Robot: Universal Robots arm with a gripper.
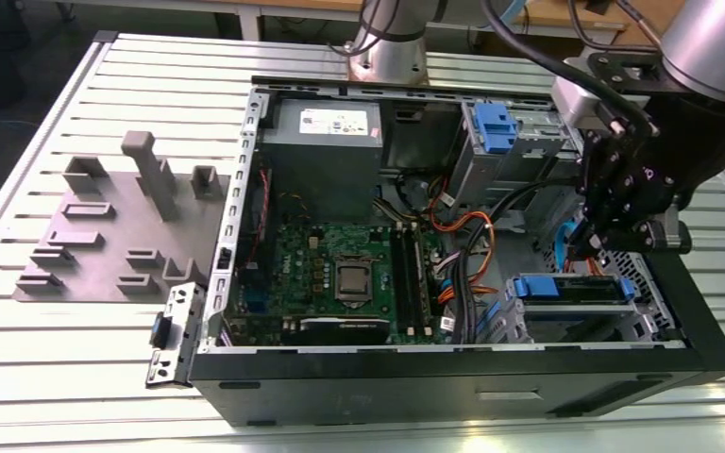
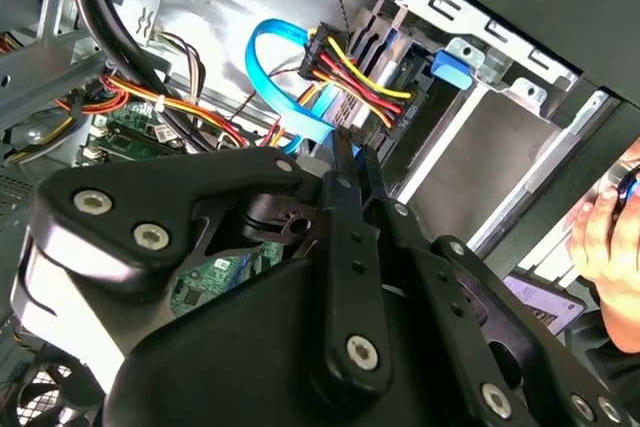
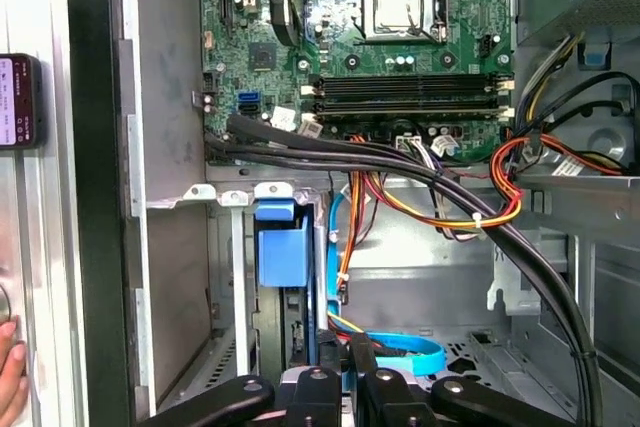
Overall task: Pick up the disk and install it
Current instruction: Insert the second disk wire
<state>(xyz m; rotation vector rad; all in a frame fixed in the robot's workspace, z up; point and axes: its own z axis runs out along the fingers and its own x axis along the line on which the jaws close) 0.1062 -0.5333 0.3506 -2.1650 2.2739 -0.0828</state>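
The disk (image 1: pixel 573 289) sits in the lower bay of the open case (image 1: pixel 463 377), near the case corner at the exterior view's right, its blue frame facing the motherboard (image 1: pixel 337 274). The tool (image 1: pixel 623 231) hangs just above it, close to the case's side wall; its fingers (image 2: pixel 345 172) are nearly closed and hold a cable plug. Cables (image 3: pixel 400 162) crowd the space beside the bay. A hand (image 2: pixel 605 237) rests outside the case edge. The case stands on the slatted table (image 1: pixel 73 359).
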